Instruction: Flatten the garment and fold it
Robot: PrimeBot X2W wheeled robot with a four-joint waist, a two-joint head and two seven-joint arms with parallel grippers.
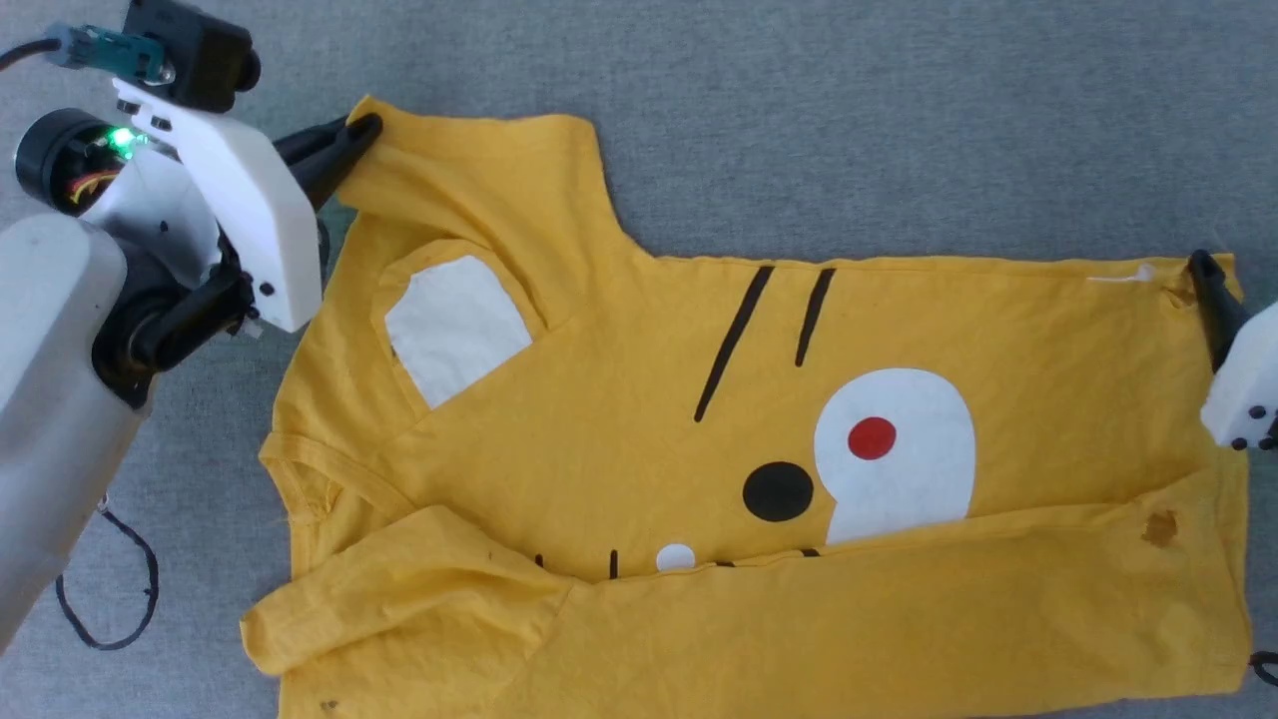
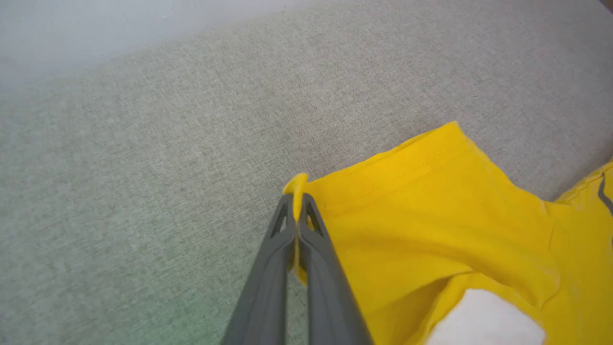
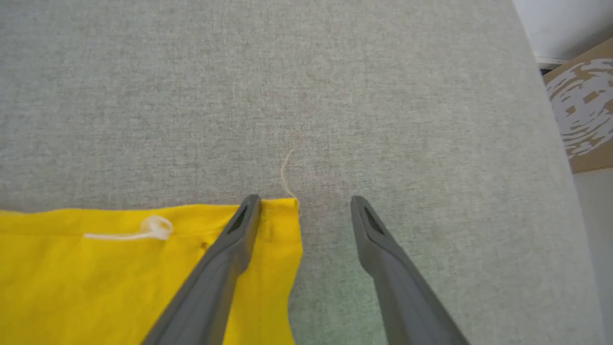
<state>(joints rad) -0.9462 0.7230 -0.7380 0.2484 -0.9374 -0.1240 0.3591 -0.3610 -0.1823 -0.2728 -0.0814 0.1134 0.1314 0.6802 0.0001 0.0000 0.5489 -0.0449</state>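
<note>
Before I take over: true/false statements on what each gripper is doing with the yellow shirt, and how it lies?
1. The left gripper is shut on a corner of the garment's sleeve. True.
2. The right gripper is clamped on the hem. False: its fingers stand apart, one over the hem corner, the other over the bare grey surface.
3. The garment's near side is folded over, covering part of the face print. True.
4. The red dot sits inside the black nose. False: it sits in the white patch, beside the black nose.
</note>
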